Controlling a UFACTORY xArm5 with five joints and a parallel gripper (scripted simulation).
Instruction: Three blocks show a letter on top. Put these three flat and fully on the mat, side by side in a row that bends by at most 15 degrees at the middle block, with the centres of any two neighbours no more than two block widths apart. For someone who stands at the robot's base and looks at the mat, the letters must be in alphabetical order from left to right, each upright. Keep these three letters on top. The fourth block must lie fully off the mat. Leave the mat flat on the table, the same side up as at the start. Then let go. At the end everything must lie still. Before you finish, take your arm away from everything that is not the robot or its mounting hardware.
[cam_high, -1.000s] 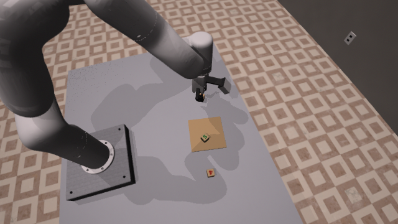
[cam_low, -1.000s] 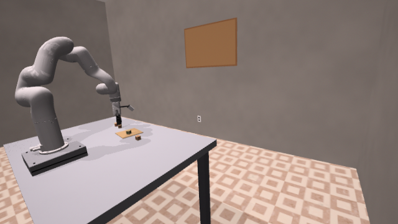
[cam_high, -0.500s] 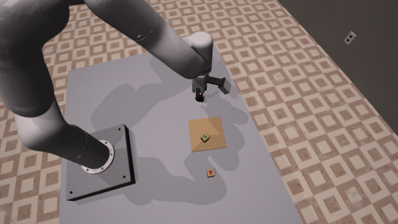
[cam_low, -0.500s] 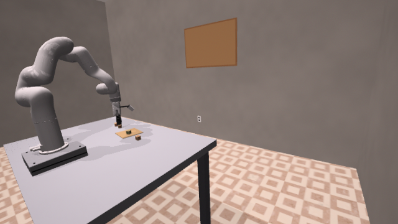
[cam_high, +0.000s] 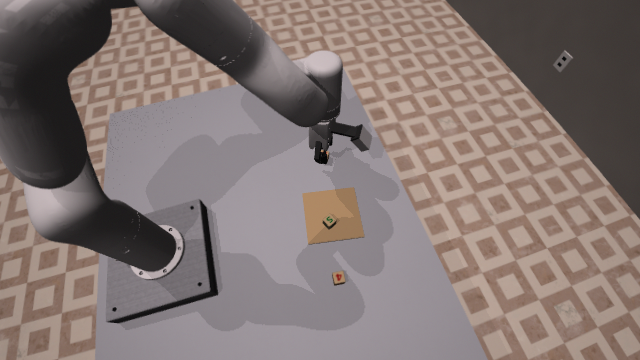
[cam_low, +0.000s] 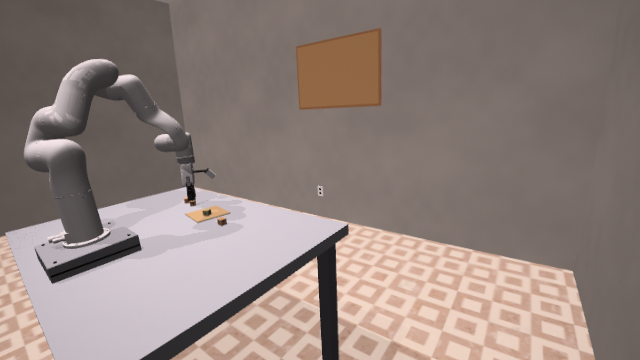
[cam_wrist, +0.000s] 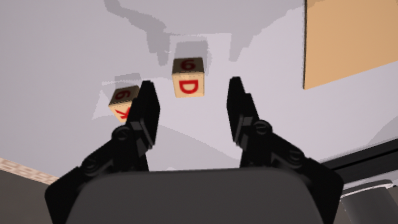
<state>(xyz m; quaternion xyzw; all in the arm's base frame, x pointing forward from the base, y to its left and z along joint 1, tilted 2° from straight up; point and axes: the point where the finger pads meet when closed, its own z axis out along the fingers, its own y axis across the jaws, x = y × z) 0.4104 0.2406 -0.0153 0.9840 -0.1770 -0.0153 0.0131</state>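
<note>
My gripper (cam_high: 321, 159) (cam_low: 190, 199) (cam_wrist: 192, 92) is open above the D block (cam_low: 192, 203) (cam_wrist: 188, 86), whose top shows a red D; its fingers stand to either side, with gaps. The K block (cam_low: 186, 200) (cam_wrist: 120, 106) lies beyond the left finger in the wrist view, partly hidden by it, K on top. The mat (cam_high: 342, 200) (cam_low: 198, 218) (cam_wrist: 350, 45) lies flat. A block with a green S-like mark (cam_high: 329, 220) (cam_low: 206, 212) stands on it, turned askew. A block with a red 4 on top (cam_high: 339, 278) (cam_low: 222, 221) lies off the mat.
The robot's base plate (cam_high: 192, 265) (cam_low: 100, 255) stands on the table, on the near side of the mat. The D and K blocks are close together near the far table edge. The arm's shadow falls across part of the mat.
</note>
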